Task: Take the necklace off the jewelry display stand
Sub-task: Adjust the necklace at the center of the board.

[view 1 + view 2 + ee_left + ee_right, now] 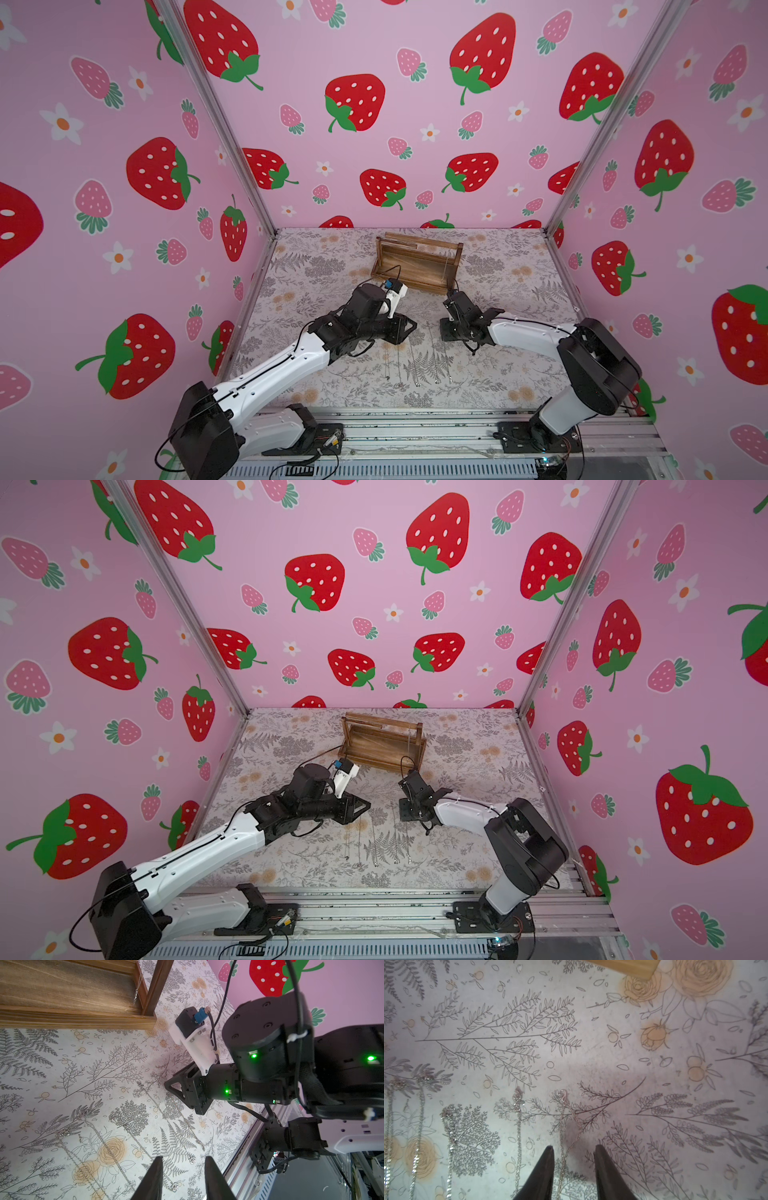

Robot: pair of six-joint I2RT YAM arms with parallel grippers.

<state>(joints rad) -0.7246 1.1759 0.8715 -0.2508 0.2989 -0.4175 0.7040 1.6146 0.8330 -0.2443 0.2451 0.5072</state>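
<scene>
A floral-printed worktop (316, 266) sits inside pink, strawberry-patterned walls (374, 62). Nearest the robot, several thin silver chains (116, 1160) lie stretched side by side on the worktop, below and ahead of the left hand (184, 1158). Its fingers stand apart with nothing between them. That hand points across toward the right hand (574, 1148), which is tipped down low over the far ends of the chains. The right hand is released: its two dark fingers are parted, and a slack chain (562, 1130) lies loose on the worktop in the gap. The silver chains lie on the side toward the left hand. Just beyond both hands the jewelry display stand (415, 266) stands upright. One necklace (136, 994) hangs from a top bar by the end post nearest the right hand, its tip dangling over the tray.
</scene>
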